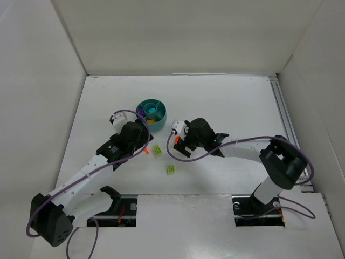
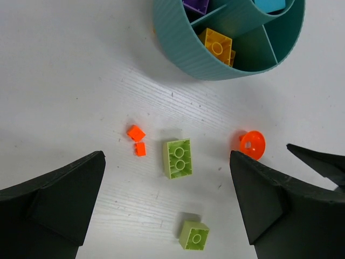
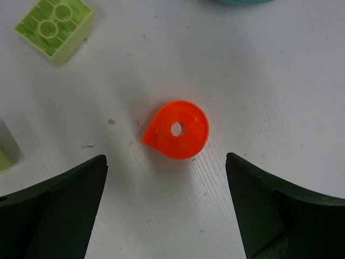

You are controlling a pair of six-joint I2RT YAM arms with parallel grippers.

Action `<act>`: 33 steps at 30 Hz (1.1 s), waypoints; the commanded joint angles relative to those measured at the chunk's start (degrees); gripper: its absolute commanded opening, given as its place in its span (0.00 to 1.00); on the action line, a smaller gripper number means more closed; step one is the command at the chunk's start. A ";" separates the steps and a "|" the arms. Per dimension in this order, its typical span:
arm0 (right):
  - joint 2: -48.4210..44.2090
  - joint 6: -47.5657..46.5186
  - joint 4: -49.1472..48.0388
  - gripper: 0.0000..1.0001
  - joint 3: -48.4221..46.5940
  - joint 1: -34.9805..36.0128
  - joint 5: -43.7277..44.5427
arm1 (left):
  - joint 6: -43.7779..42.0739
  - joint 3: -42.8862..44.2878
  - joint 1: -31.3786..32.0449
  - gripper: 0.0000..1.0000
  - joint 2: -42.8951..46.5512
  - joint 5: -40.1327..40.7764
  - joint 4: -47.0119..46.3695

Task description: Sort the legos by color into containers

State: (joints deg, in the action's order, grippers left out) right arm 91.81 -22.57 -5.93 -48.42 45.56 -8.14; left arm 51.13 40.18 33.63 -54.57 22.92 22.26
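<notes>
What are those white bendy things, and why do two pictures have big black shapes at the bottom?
Those are robots: a left robot arm and a right robot arm, bolted to a white table. The wide picture comes from a camera above them. The other two come from small cameras on each wrist, so the black shapes are that arm's own fingers.

The left gripper and right gripper are both open and hold nothing.

On the table stands a round teal plastic dish with compartments. A yellow brick, a purple brick and a light blue brick lie inside it.

Outside lie a lime green two-stud brick, a smaller lime green brick, two tiny orange bits, and a rounded orange piece with a hole, just ahead of the right gripper's fingers.
</notes>
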 commanded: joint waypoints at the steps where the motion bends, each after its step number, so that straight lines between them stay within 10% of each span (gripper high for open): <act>1: 2.23 -0.20 -1.54 0.95 -3.26 0.49 3.21 | -0.34 0.16 -0.05 1.00 1.66 -0.42 -0.38; 18: 12.07 -0.81 -1.01 0.94 -9.76 -0.03 5.07 | 0.19 0.16 -0.05 1.00 1.04 2.04 -0.29; 33: 13.22 0.86 -2.06 0.50 -10.38 -0.56 0.23 | 0.19 0.16 -0.05 1.00 1.57 3.27 0.24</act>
State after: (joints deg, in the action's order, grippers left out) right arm 105.08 -22.68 -6.79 -57.71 45.30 -6.11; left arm 51.29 40.12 33.65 -53.82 24.51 22.55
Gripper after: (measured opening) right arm 0.611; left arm 0.997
